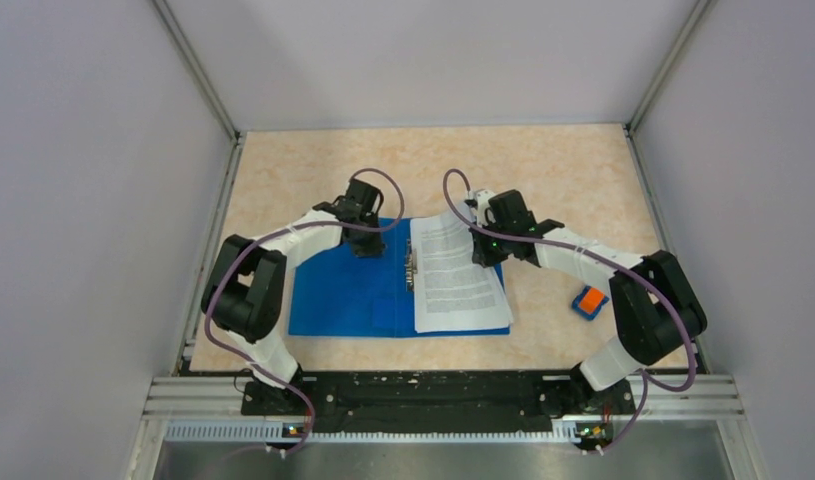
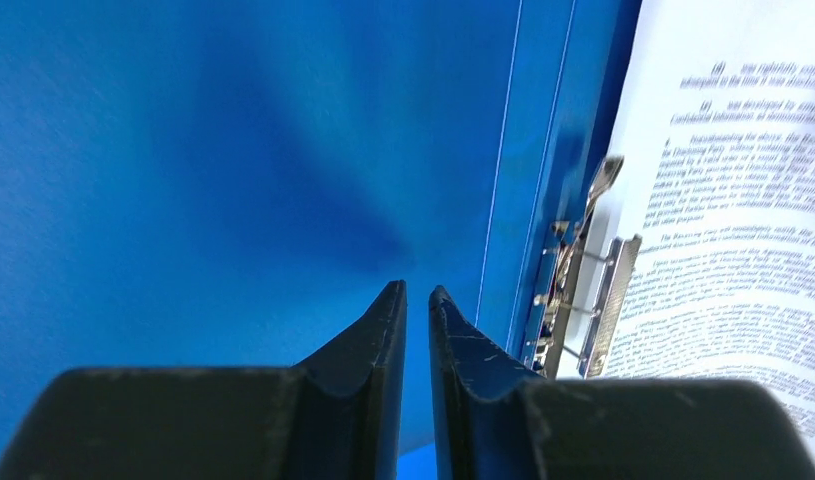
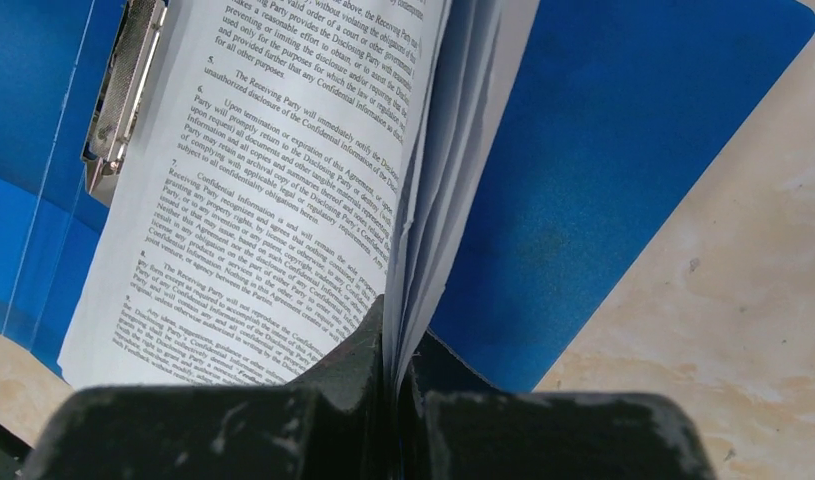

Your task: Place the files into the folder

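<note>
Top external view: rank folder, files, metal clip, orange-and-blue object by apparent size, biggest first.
1. folder, lying open
2. files, covering most of its right half
3-4. metal clip and orange-and-blue object: both tiny and too close to rank. The clip is longer but thin, the object squat.

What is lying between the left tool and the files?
The spine of the folder and its metal clip lie between the left tool and the files; the left wrist view shows this.
</note>
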